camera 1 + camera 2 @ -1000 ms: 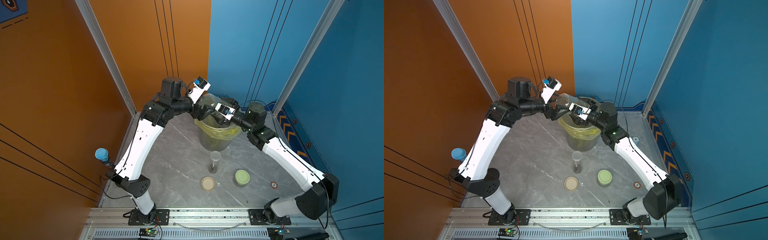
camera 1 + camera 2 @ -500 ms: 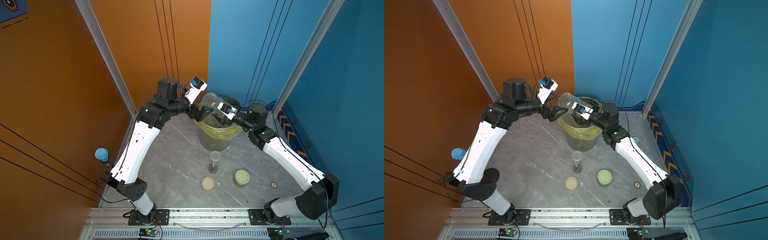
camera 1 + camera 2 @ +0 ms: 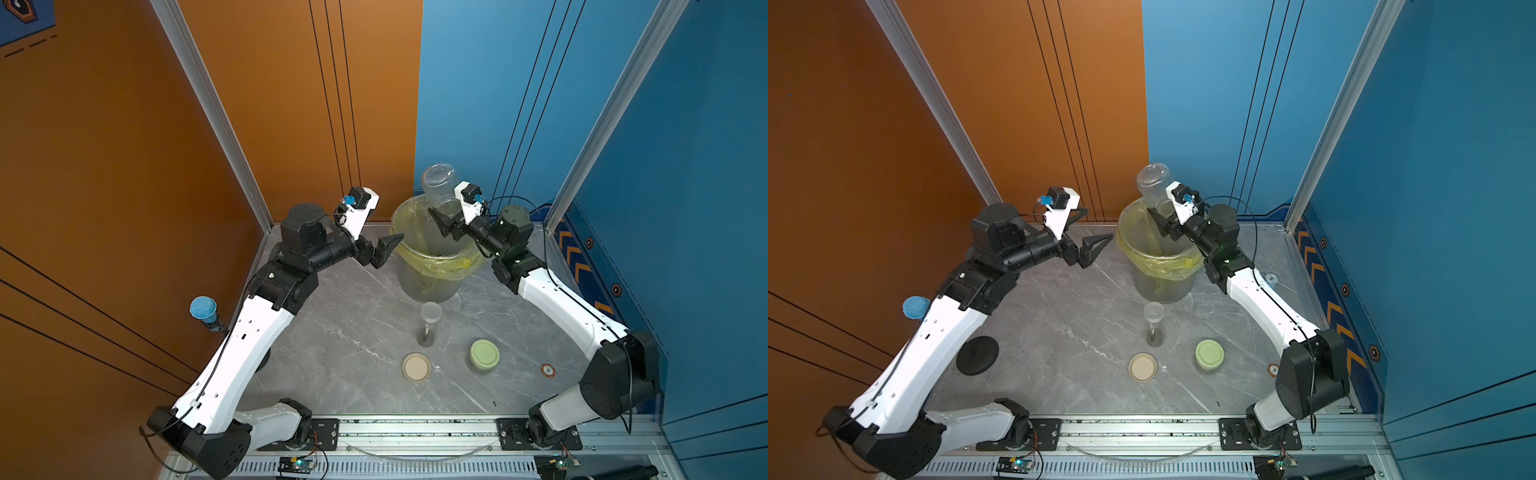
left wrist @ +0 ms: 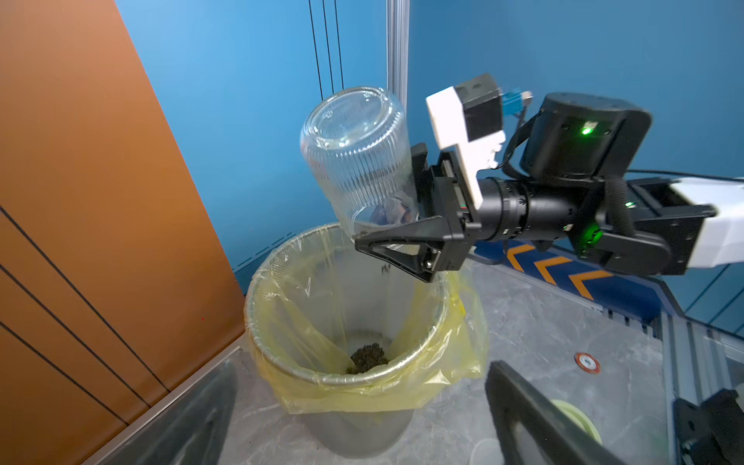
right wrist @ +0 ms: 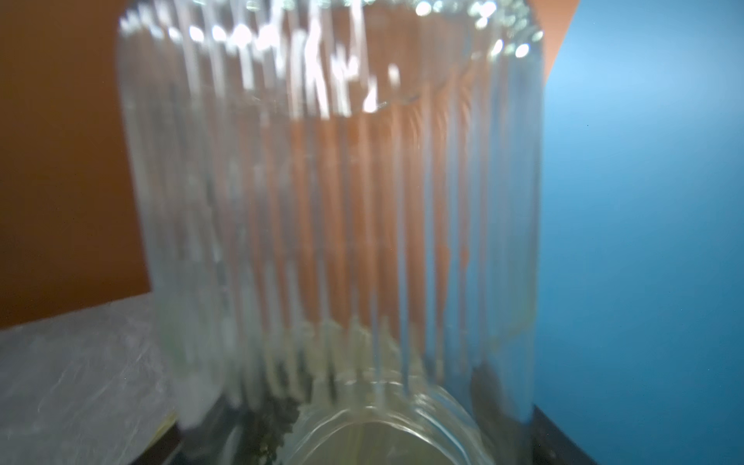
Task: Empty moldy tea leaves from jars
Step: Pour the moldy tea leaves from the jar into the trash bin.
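My right gripper (image 3: 443, 210) is shut on the wide ribbed clear jar (image 3: 437, 185), holding it mouth down over the grey bin with the yellow bag (image 3: 428, 286). In the left wrist view the jar (image 4: 356, 157) looks nearly empty, and a heap of dark tea leaves (image 4: 367, 357) lies at the bottom of the bin (image 4: 257, 298). My left gripper (image 3: 390, 249) stands open and empty, left of the bin. On the table stand a tall narrow jar (image 3: 429, 324) and a short jar with a green lid (image 3: 484, 355). A beige lid (image 3: 416, 367) lies loose.
A blue-topped object (image 3: 203, 309) sticks out at the table's left edge, and a black disc (image 3: 977, 355) lies near it. A small red and white round marker (image 3: 547, 370) lies at the right. Orange and blue walls close in behind the bin.
My left gripper has opened, let go of the jar and drawn back to the left. The right gripper has tipped the jar further upside down over the bin.
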Available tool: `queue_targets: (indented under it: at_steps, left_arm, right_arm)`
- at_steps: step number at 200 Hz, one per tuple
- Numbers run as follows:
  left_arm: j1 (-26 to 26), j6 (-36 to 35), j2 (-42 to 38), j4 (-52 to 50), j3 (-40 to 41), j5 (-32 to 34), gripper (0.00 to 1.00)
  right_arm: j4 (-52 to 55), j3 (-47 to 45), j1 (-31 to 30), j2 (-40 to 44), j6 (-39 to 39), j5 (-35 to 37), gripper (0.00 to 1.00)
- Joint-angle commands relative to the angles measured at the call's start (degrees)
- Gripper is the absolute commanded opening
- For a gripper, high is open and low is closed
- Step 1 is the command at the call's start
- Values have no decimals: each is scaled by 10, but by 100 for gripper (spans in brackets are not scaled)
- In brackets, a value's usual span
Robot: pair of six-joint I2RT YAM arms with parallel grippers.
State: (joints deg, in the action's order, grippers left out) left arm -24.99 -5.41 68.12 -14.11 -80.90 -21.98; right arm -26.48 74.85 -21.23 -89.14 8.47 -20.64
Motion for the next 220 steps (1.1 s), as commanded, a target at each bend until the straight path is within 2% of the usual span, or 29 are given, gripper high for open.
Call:
queue_targets:
  at_steps: [1,23,46,81,101,124,144,170,220]
  left_arm:
    - [3,32,-37,114,64,33,98]
    - [3,43,-67,148,126,45,98]
    - [3,48,-82,167,164,50,98]
    - [4,45,-80,173,168,47,98]
    - [8,45,-77,173,159,39,98]
    - [26,54,-56,140,107,7,98]
    - [46,76,-8,64,6,-57,98]
    - [46,84,53,-1,-97,-113,98]
    - [36,103,138,-36,-192,-137,98]
  right_arm:
    - [-105,21,8,-19,-155,22,23]
    - [-100,40,8,-32,-205,16,22]
    - [-89,54,2,-34,-218,7,22]
    - [-72,73,-2,-30,-222,1,21]
    - [-48,74,-6,-26,-190,-3,20]
    - [-42,54,-18,-5,-129,-16,20]
    - [-13,50,-34,14,-63,-22,20]
    - [22,51,-51,36,-4,-29,20]
    - [84,43,-93,66,107,-20,20]
